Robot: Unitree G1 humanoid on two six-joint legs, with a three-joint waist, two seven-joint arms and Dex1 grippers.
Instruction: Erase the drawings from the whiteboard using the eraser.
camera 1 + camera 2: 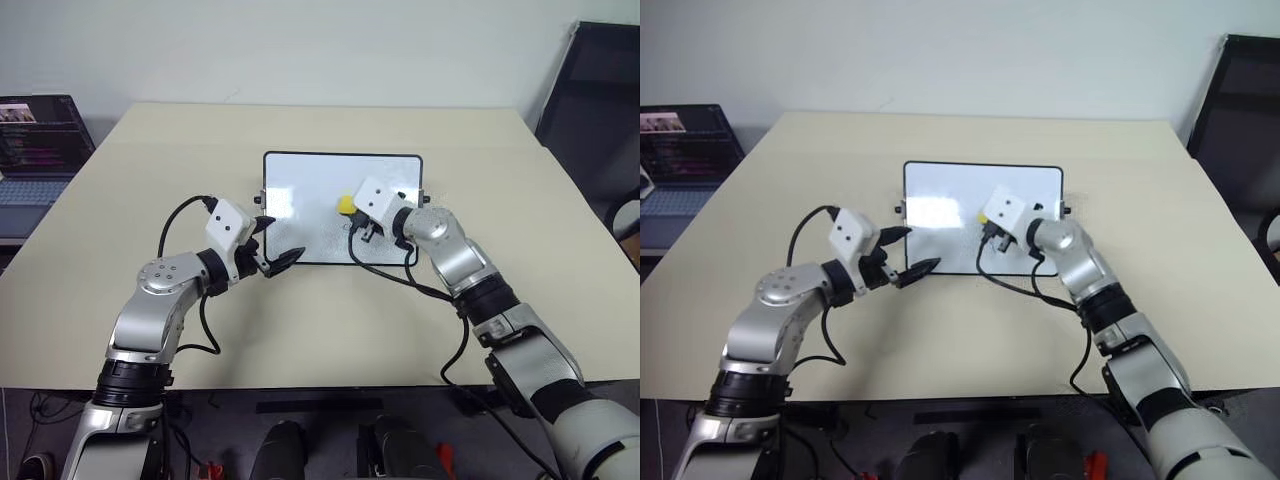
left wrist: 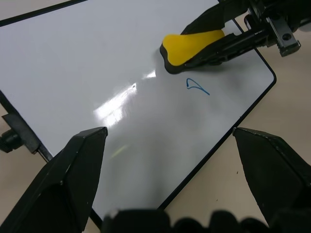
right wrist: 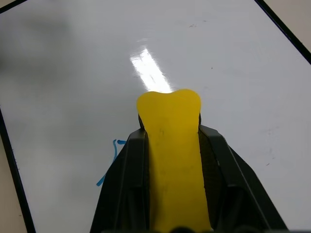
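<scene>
Currently the right hand [image 1: 352, 212] is clamped on the eraser [image 1: 346, 204], whose yellow tip sits against the whiteboard [image 1: 300, 180] near the centre of the frame, on the beige worktop [image 1: 150, 150]. One blue remnant of the drawings [image 2: 197, 86] lies just beside the eraser, toward the board's near edge. The left hand [image 1: 272, 245], fingers spread and empty, hovers at the board's lower-left corner. To finish the step well, keep the dark felt face flat on the surface, sweep across the remaining mark with steady pressure, and brace the frame if the board slides.
</scene>
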